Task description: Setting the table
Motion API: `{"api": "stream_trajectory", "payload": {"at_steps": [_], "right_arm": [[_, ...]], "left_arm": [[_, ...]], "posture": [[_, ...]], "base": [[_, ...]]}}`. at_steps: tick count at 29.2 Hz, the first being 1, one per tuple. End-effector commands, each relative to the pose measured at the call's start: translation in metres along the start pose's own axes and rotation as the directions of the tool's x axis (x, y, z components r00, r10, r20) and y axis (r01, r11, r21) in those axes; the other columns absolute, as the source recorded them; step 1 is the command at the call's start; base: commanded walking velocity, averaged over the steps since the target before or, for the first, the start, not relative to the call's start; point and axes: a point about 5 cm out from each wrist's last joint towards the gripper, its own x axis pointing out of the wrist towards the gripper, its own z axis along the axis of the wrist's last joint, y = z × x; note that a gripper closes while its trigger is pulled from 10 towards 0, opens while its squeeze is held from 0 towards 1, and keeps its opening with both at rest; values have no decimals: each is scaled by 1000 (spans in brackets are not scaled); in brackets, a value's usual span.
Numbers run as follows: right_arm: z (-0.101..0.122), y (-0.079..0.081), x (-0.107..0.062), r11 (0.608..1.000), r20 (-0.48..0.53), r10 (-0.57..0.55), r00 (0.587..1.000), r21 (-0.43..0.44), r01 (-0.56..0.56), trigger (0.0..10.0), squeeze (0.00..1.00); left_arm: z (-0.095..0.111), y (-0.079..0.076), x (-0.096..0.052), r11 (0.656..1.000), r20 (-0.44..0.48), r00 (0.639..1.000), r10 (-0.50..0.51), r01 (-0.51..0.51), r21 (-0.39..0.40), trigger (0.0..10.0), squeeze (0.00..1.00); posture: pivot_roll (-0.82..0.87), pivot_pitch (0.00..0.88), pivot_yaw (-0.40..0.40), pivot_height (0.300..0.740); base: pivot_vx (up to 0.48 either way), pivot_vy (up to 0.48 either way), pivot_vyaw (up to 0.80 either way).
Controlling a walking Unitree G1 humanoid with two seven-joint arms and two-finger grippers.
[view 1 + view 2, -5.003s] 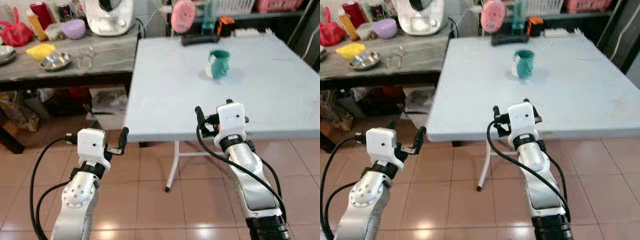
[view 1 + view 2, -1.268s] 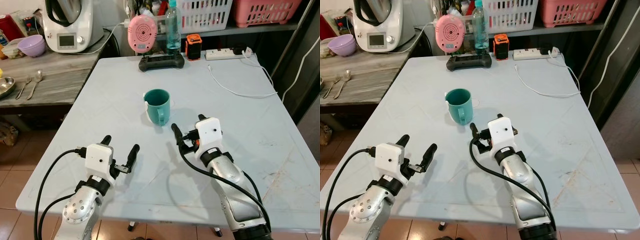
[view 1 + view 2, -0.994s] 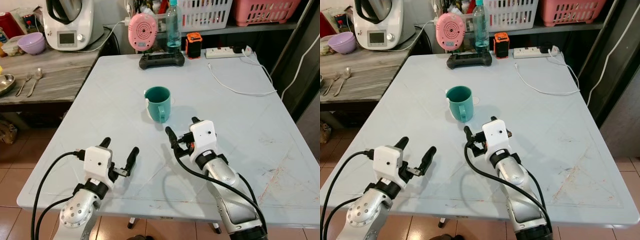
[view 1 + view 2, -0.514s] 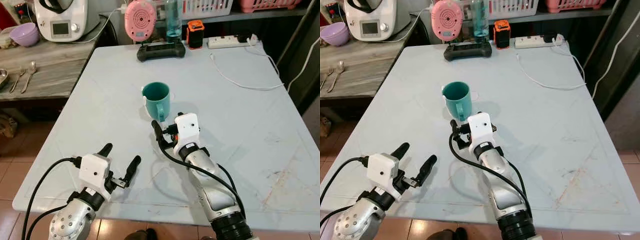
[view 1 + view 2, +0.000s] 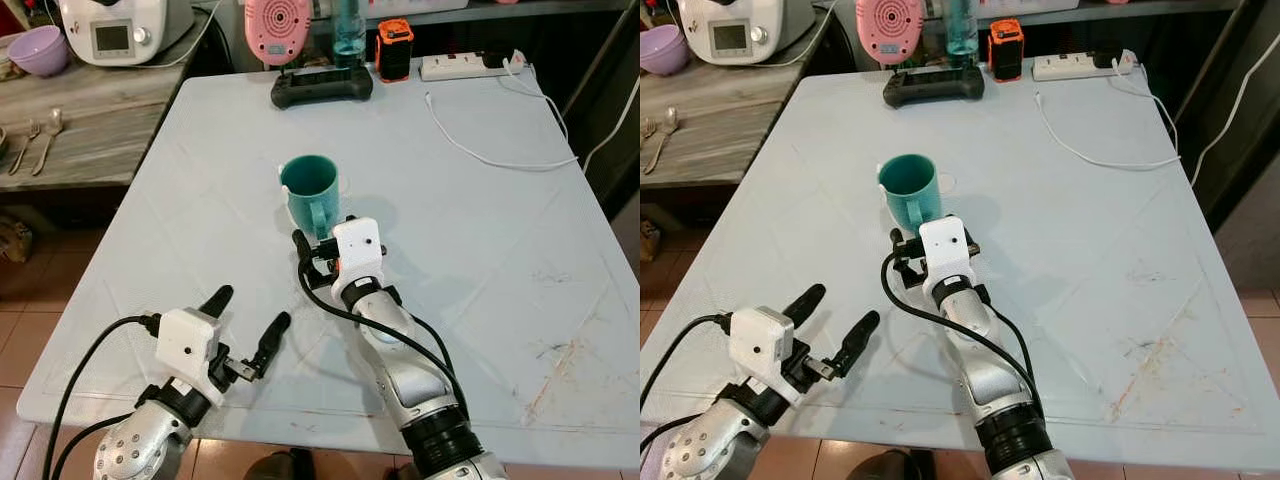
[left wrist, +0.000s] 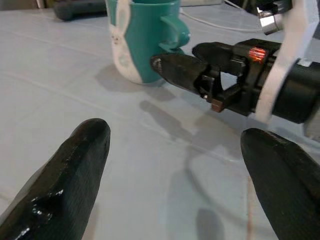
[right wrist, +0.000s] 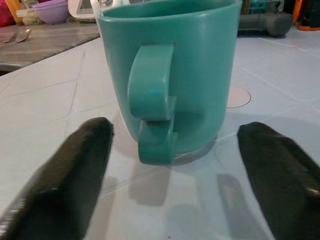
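On the counter, mid-span: the teal mug point(image 5: 310, 192) stands upright with its handle turned toward the robot, well clear of every edge.
Right gripper point(image 7: 170, 150): jaws spread wide, one finger to each side of the handle and just short of it, gripping nothing.
Left gripper point(image 5: 245, 322): jaws parted and empty, hovering low over the near part of the counter, apart from the mug.
How the mug handles: it looks like glazed ceramic, so stiff, fairly weighty for its size, smooth enough to slip, and likely to chip if knocked or dropped. It appears empty, so spilling is no worry.
Where to hold: the handle, with the fingers either side of it, seems the surest grip, though it is narrow and curved and might let the mug swing.
Counter point(image 5: 480, 250): pale, flat and hard, faintly scuffed and stained near the right front; a mug should slide easily on it.
Far edge: a black controller point(image 5: 322, 87), a pink round gadget point(image 5: 275, 27), a bottle, an orange device, and a power strip with a white cable point(image 5: 480, 150) trailing over the counter.
Room: a grey side counter point(image 5: 90, 130) to the left carries a white kitchen machine, a purple bowl and spoons; tiled floor below.
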Motion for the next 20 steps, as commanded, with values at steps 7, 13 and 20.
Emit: {"api": "stream_trajectory", "payload": {"at_steps": [7, 13, 20], "right_arm": [[12, 9, 12, 1000, 51, 11, 999, 13, -12, 0, 0], [15, 14, 15, 1000, 65, 22, 998, 12, -23, 4157, 0], [17, 17, 20, 999, 75, 30, 997, 13, -31, 3216, 0]], "left_arm": [[8, -2, 2, 1000, 20, 1000, -7, 7, -5, 10000, 0], [9, -2, 3, 1000, 19, 1000, -3, 3, -7, 10000, 0], [9, -1, 1, 1000, 7, 1000, 4, -4, -6, 10000, 0]], "posture": [[30, 204, 134, 740], [32, 205, 133, 740], [47, 204, 135, 740]], "base": [[0, 0, 0], [0, 0, 0], [0, 0, 0]]}}
